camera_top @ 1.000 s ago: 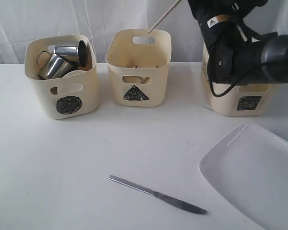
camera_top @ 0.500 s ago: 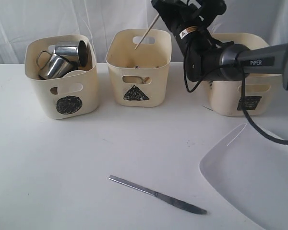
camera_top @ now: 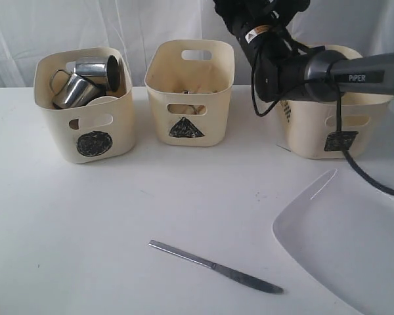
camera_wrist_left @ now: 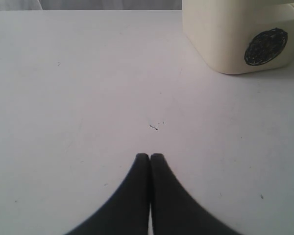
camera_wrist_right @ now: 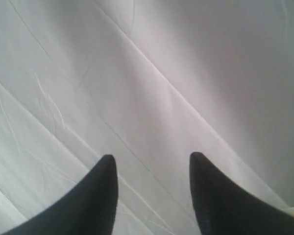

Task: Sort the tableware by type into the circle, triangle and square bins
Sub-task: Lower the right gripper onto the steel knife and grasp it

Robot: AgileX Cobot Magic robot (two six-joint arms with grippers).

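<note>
At the back of the counter (camera_top: 118, 216), three cream bins in one row, standing apart from each other. On the left, the circle bin (camera_top: 83, 128), with two steel mugs (camera_top: 71, 93) inside, both tilted, close together and rising a little above the rim. In the middle, the triangle bin (camera_top: 190, 72), with its black triangle on the front under the handle slot; inside, only some small pale pieces low down, too little visible to name. On the right, the square bin (camera_top: 315, 131), partly hidden behind the right arm (camera_top: 295, 62) and its black cable (camera_top: 345, 157).

Near the front edge of the counter, the knife (camera_top: 213, 266), lying flat and alone, slanted, handle toward the left and blade toward the right. Well apart from all three bins. To the right of it, not touching, the large white plate (camera_top: 348, 243), flat on the counter in front of the square bin, cut off by the border of the exterior view.

Right claw (camera_wrist_right: 152, 159) held high, near the top of the exterior view, between triangle bin and square bin. Both fingers spread apart, with nothing between them; behind the fingers, only a white wrinkled curtain (camera_wrist_right: 137, 73).

Left claw (camera_wrist_left: 150, 157) low over bare counter, fingers pressed together, nothing gripped. Beyond it, the circle bin standing on the counter, well apart from the fingertips.
</note>
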